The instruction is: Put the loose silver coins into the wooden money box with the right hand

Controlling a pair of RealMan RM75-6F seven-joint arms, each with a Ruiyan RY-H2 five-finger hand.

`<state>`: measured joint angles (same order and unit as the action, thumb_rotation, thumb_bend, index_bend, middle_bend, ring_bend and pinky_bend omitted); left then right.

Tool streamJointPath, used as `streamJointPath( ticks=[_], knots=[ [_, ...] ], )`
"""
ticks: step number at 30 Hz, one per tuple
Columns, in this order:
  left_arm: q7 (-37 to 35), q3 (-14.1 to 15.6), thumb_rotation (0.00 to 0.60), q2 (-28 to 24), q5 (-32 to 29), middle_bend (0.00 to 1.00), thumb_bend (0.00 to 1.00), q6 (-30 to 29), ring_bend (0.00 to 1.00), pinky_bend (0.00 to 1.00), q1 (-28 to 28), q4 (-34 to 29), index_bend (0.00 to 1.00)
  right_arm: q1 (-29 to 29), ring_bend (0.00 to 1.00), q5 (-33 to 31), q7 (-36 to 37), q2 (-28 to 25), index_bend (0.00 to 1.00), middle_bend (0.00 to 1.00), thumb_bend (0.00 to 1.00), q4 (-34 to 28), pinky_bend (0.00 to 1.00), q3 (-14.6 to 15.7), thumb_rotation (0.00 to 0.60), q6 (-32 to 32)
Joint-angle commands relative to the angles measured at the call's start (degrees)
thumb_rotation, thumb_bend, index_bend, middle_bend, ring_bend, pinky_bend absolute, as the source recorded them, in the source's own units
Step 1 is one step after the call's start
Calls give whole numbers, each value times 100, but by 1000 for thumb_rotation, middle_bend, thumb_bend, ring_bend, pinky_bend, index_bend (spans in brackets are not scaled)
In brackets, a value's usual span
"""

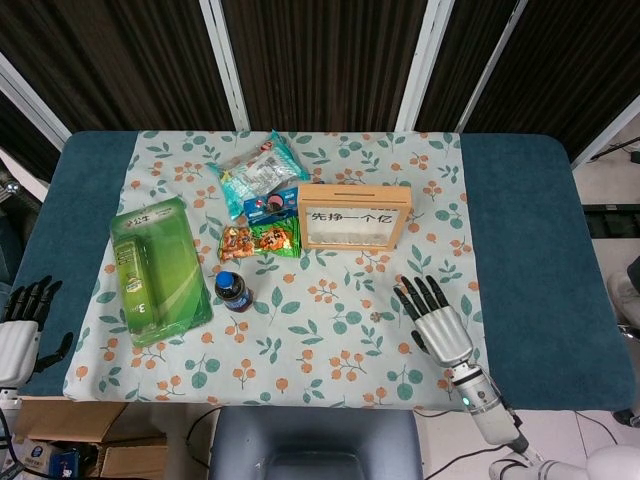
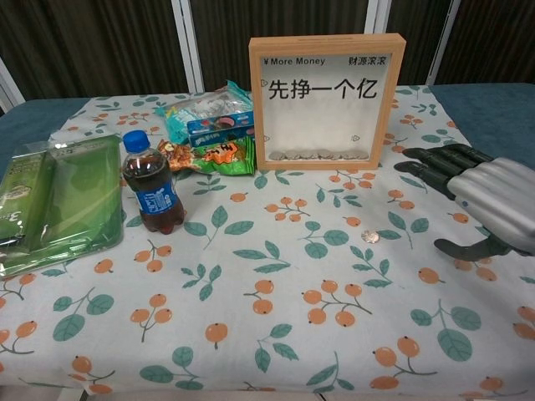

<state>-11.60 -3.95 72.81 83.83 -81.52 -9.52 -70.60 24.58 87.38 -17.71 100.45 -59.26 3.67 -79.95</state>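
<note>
Lab-like test table [image 1: 520, 240] against dark slatted panels [image 1: 320, 60].

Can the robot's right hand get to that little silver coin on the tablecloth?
Probably yes. The right hand is open beside the silver coin, with only bare tablecloth between them.

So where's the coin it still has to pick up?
The silver coin lies on the tablecloth in front of the wooden money box, just left of the right hand.
</note>
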Motion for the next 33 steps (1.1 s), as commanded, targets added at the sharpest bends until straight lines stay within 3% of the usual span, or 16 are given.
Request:
streamJointPath(
  ticks=[1,5,8,23,33],
  knots=[
    [0,-1,600,-2,6,0,378,-17,0,0,8,0,0,66,0,53,-23,197,116,25,443,148,0,-100,600,121],
    [6,8,600,-14,15,0,378,-22,0,0,17,2,0,128,0,52,-33,396,316,23,443,312,0,-198,600,309],
    [-3,-1,600,-10,12,0,377,-10,0,0,7,3,0,198,0,51,-1,536,382,22,441,434,0,-258,600,476],
    [-30,-4,600,-24,-11,0,377,74,0,0,-18,33,0,329,0,208,151,976,530,21,436,940,0,-396,600,648],
    [-40,-6,600,-1,-28,0,377,97,0,0,-21,63,0,332,0,192,188,1082,563,30,436,1081,0,-476,600,718]
  ],
)
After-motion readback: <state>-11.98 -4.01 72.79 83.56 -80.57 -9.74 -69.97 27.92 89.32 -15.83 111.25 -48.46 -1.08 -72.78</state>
